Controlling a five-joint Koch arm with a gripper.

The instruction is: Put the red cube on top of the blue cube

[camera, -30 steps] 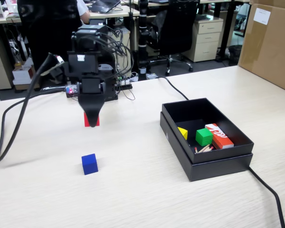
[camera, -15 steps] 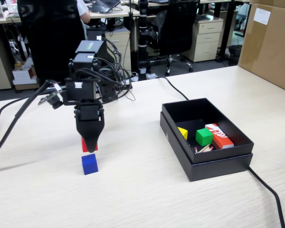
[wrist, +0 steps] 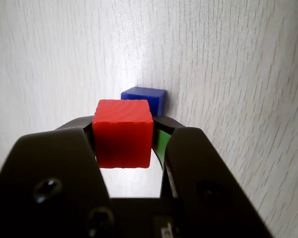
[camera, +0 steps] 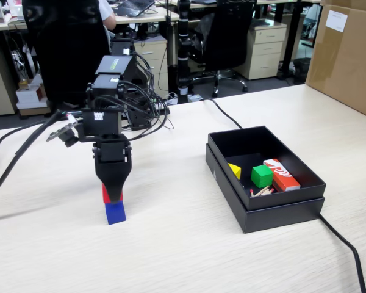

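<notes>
The Koch arm's gripper [wrist: 125, 141], jaws clamped on the red cube [wrist: 122, 133], holds it just above the blue cube [camera: 115, 212] on the pale wood table [camera: 183, 256]; contact between cubes cannot be told.

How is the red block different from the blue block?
The red cube is red and pinched in the gripper; the blue cube is dark blue and nothing grips it. In the fixed view the blue cube rests on the table, while the red cube sits just above it. Both look like plain cubes of similar size.

Office chairs [camera: 222, 36], desks, drawer cabinets [camera: 265, 49]
</notes>
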